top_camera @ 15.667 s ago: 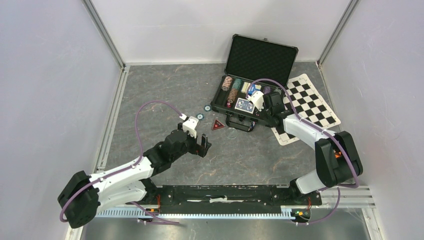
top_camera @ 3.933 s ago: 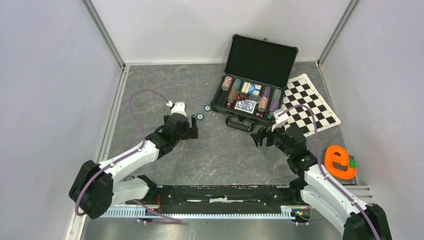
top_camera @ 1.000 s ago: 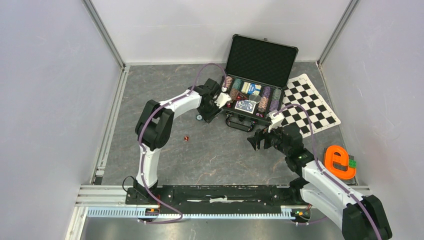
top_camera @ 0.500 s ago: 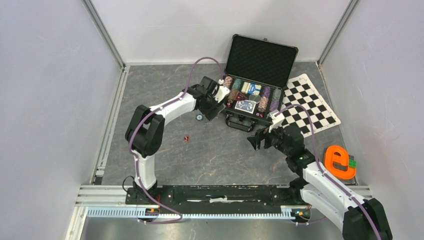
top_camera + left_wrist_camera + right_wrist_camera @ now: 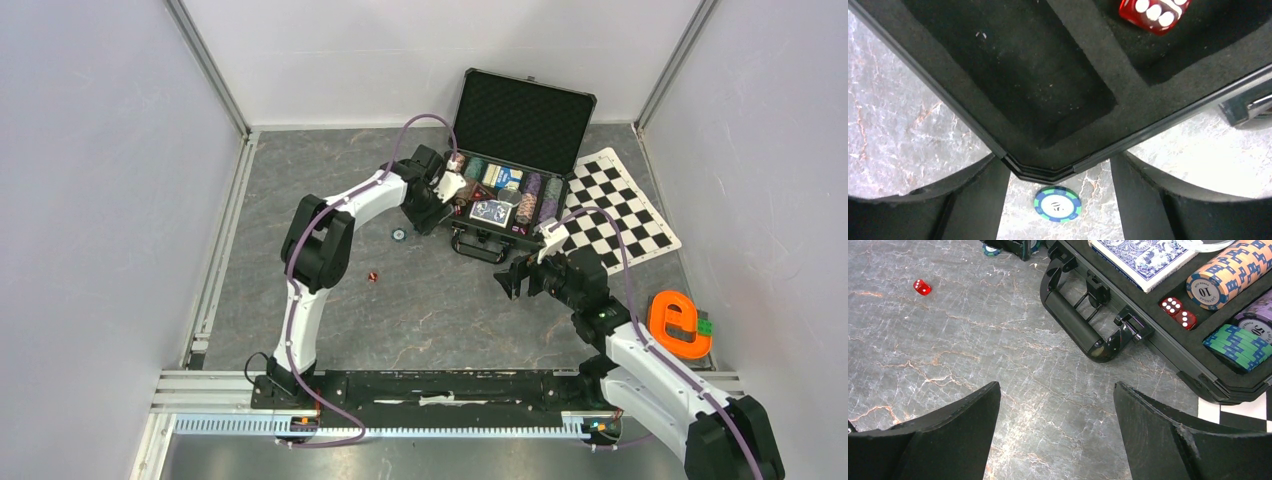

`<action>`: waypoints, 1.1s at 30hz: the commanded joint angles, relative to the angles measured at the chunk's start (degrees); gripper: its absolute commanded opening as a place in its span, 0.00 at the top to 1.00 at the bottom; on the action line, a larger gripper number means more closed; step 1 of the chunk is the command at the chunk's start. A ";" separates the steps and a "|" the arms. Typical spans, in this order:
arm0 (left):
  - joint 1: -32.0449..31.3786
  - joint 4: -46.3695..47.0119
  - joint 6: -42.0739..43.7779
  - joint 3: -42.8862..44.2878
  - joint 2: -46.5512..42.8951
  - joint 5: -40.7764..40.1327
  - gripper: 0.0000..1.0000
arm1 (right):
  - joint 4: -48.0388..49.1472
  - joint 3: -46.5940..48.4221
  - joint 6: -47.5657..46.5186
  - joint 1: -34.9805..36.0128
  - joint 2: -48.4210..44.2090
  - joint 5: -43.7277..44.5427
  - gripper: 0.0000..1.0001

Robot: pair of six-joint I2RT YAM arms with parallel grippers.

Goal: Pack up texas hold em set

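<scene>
The black case (image 5: 520, 115) lies open at the back right, with striped chip stacks (image 5: 1233, 275), a blue card deck (image 5: 1143, 257) and red dice (image 5: 1178, 312) in its tray. My left gripper (image 5: 437, 208) hovers over the case's near left corner, open and holding nothing. In the left wrist view an empty foam slot (image 5: 1048, 90) and a red die (image 5: 1154, 12) show, with a blue-green chip (image 5: 1058, 204) on the floor below the open fingers (image 5: 973, 200). Another red die (image 5: 372, 277) lies loose on the floor. My right gripper (image 5: 1057, 390) hangs open and empty in front of the case handle (image 5: 1083, 330).
A black-and-white checkered mat (image 5: 625, 205) lies right of the case. An orange ring-shaped object (image 5: 678, 325) sits near the right wall. Grey marbled floor (image 5: 330, 170) spreads to the left, with walls on three sides.
My left gripper has moved well back and right over the case's corner, with its jaws somewhat narrower. The floor chip and loose die stayed put. The right arm has moved too, and its gripper has opened.
</scene>
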 commanded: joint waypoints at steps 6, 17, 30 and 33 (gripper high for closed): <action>1.35 -2.93 4.64 2.39 1.63 4.85 0.30 | 1.63 2.46 -0.26 0.15 1.15 -0.47 0.11; 4.83 -16.35 6.78 13.87 8.00 13.61 0.42 | 1.53 2.46 -0.18 0.15 0.80 -0.80 0.11; 2.39 -10.89 5.91 8.27 3.77 10.86 0.33 | 0.36 2.38 -0.53 0.15 -0.47 0.04 0.11; 2.12 -8.72 5.98 6.27 3.01 11.91 0.33 | 0.42 2.28 -0.53 0.13 -0.35 0.05 0.11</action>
